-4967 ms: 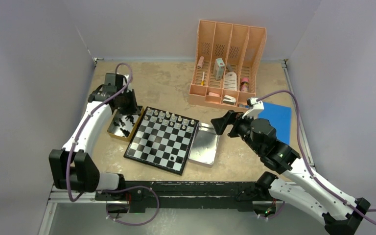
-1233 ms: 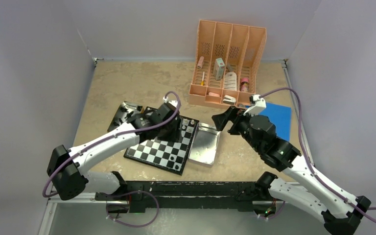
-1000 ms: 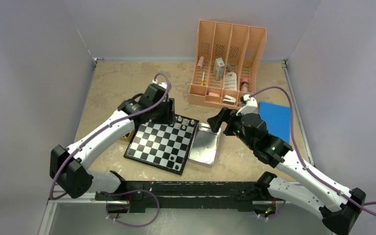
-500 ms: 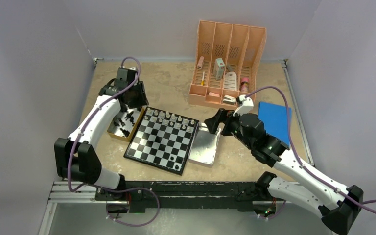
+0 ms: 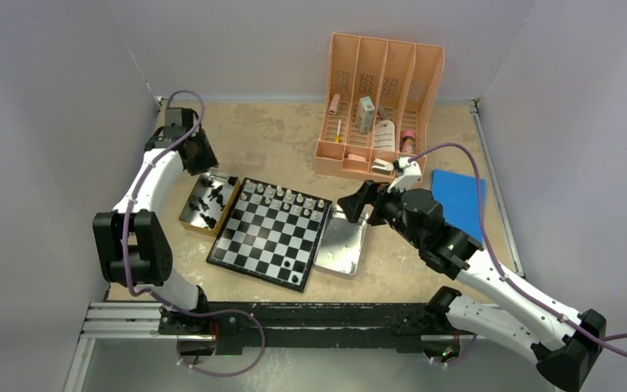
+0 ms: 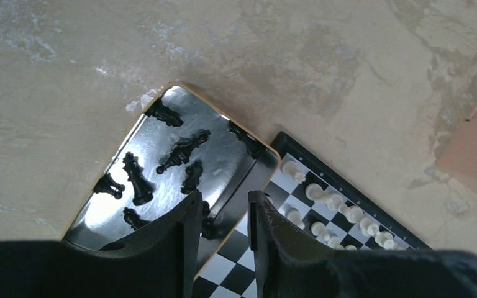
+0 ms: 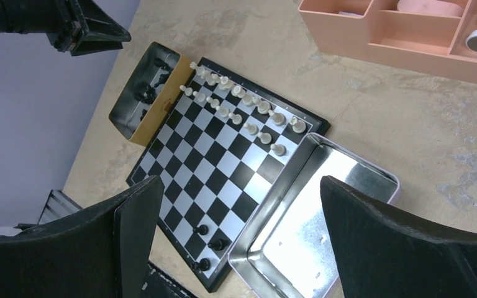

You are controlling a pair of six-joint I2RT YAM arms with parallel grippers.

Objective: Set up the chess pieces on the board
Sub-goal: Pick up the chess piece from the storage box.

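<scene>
The board (image 5: pixel 269 235) lies mid-table. White pieces (image 5: pixel 284 198) fill its two far rows, and three black pieces (image 7: pixel 216 244) stand at its near right corner. Several black pieces (image 6: pixel 180 151) lie loose in a small tin (image 5: pixel 189 214) at the board's left. My left gripper (image 5: pixel 197 159) hovers above the tin's far end. In the left wrist view its jaws (image 6: pixel 222 214) stand slightly apart with nothing between them, over the tin's rim beside the board (image 6: pixel 348 188). My right gripper (image 5: pixel 351 202) is wide open and empty above the board's right edge (image 7: pixel 239 186).
A plain silver tray (image 5: pixel 344 245) lies against the board's right side and holds nothing. A peach desk organiser (image 5: pixel 380 106) with small items stands at the back. A blue pad (image 5: pixel 461 196) lies at the right. Grey walls close the left and back.
My left arm has swung from over the board's far rows back left, to above the tin's far end. My right gripper has edged left towards the board.
</scene>
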